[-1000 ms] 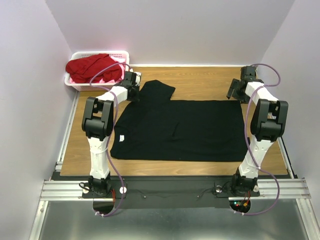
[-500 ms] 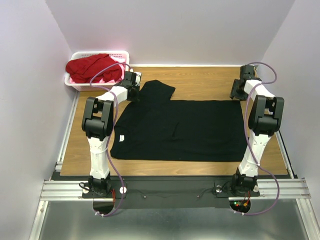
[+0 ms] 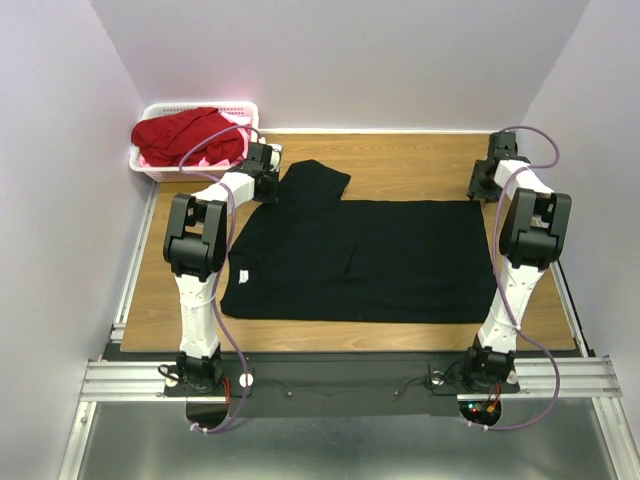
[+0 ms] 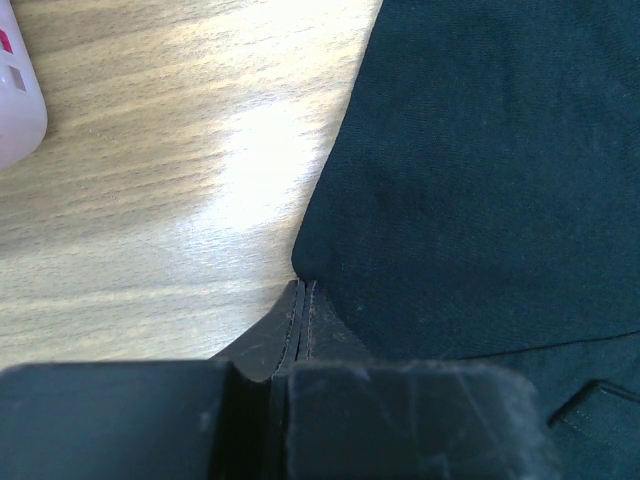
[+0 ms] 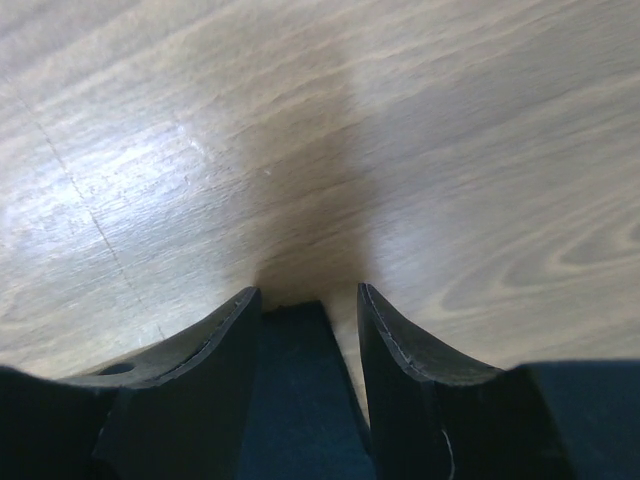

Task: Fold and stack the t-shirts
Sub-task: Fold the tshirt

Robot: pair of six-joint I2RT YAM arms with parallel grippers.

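A large black t-shirt lies spread flat on the wooden table, one sleeve pointing to the far left. My left gripper is at the shirt's far left edge by that sleeve. In the left wrist view it is shut, its tips pinched on the black cloth's edge. My right gripper is low at the shirt's far right corner. In the right wrist view it is open, with the corner of the black cloth lying between its fingers. A red shirt and some pink cloth lie in the basket.
A white slotted basket stands at the far left corner, on the table; its wall shows in the left wrist view. Bare wood lies beyond the shirt. Walls close in on three sides.
My right gripper has shifted right and turned down onto the shirt's far right corner. The left arm and the shirt have not moved.
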